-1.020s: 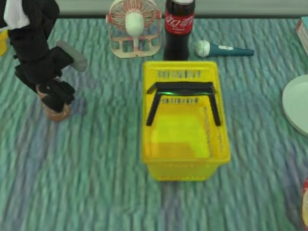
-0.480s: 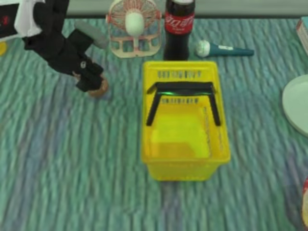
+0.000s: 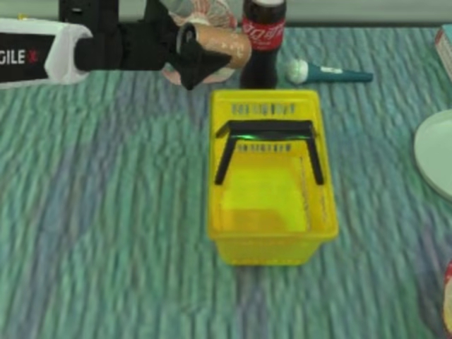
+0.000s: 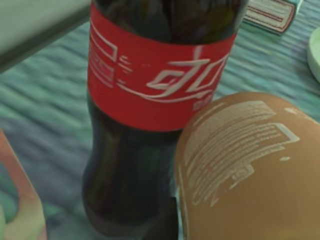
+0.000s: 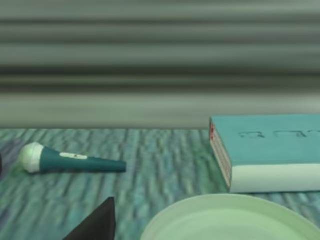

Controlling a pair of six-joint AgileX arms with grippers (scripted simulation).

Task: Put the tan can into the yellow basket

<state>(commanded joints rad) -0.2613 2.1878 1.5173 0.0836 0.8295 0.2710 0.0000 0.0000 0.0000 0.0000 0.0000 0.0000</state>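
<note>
Top view, left tool clenched on tan can, pale print on its side

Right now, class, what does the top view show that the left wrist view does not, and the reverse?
Only the top view shows the yellow basket, the left gripper holding the tan can in the air, the fan and the microphone. Only the left wrist view shows the pale print on the can's side and a box beyond. Both show the can beside the cola bottle.
</note>
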